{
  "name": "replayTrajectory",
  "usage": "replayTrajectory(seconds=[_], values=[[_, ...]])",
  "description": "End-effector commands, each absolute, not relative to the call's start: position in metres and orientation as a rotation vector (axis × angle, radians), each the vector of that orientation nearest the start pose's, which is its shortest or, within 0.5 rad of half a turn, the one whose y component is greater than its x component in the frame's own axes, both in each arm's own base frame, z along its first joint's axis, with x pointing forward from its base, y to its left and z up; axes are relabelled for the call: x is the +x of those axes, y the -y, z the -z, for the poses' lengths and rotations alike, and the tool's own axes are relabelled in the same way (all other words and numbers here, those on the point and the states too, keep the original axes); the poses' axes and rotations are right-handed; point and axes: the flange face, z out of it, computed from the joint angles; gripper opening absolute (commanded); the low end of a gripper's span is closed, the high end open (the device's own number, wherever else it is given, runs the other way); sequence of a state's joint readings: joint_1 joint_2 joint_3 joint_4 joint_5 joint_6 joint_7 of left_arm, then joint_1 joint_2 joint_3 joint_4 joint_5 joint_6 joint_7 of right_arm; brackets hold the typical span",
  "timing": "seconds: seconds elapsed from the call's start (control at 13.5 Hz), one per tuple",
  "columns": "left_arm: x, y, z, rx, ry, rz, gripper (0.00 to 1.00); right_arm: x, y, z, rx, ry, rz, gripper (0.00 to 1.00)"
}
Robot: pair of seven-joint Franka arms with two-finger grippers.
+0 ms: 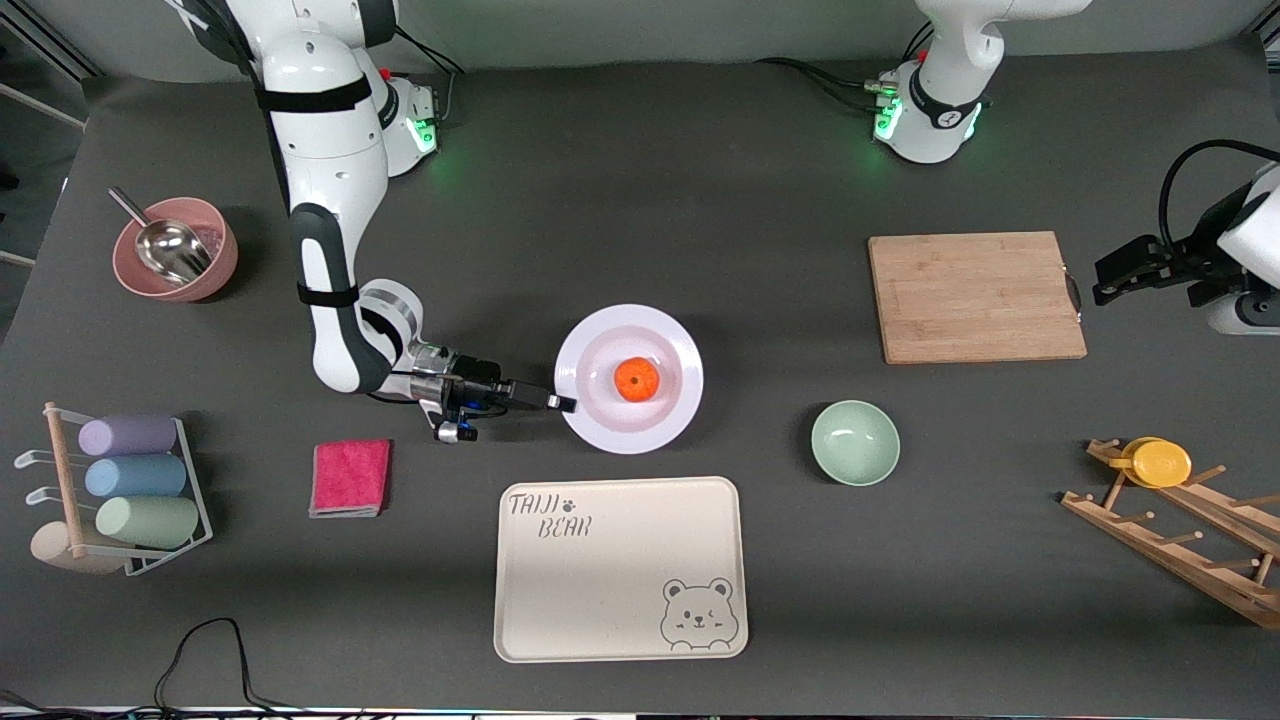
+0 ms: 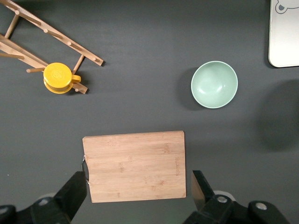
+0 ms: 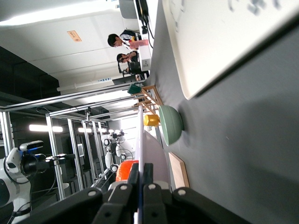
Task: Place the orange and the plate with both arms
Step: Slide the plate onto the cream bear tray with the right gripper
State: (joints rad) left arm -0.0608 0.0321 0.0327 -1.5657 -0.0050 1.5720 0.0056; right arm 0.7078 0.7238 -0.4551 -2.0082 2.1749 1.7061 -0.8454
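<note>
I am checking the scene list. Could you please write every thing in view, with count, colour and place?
plate: one, pale lavender-white, mid-table.
orange: one, orange, on the plate.
green bowl: one, mint, beside the plate toward the left arm's end.
bear tray: one, cream, nearer the camera than the plate.
cutting board: one, wooden, farther than the green bowl.
pink bowl: one, holds a metal scoop.
cloth: one, pink.
cup rack: one, holds pastel cups.
wooden rack: one, holds a yellow cup.
right hand: shut on the plate's rim.
left hand: open, over the cutting board, waiting.
</note>
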Motion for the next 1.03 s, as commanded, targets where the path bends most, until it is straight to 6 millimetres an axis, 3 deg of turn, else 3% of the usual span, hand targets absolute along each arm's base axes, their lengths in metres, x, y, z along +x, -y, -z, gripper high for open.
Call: replayTrajectory(seconds=[0.0,0.74,0.96], values=[[0.562,0.018,-0.611,-3.13,-0.082,-0.038,1.0,0.59,-0.226,-0.151,-1.617,-0.376,0.05,0.0],[0.562,0.018,-0.61,-3.13,-0.079,-0.045,1.0,0.693,-0.226,-0.182,-1.622,-0.336,0.074,0.0],[0.562,0.018,-0.609,-3.13,-0.082,-0.048,1.0,0.726,-0.209,-0.178,-1.681,-0.319,0.125,0.0]])
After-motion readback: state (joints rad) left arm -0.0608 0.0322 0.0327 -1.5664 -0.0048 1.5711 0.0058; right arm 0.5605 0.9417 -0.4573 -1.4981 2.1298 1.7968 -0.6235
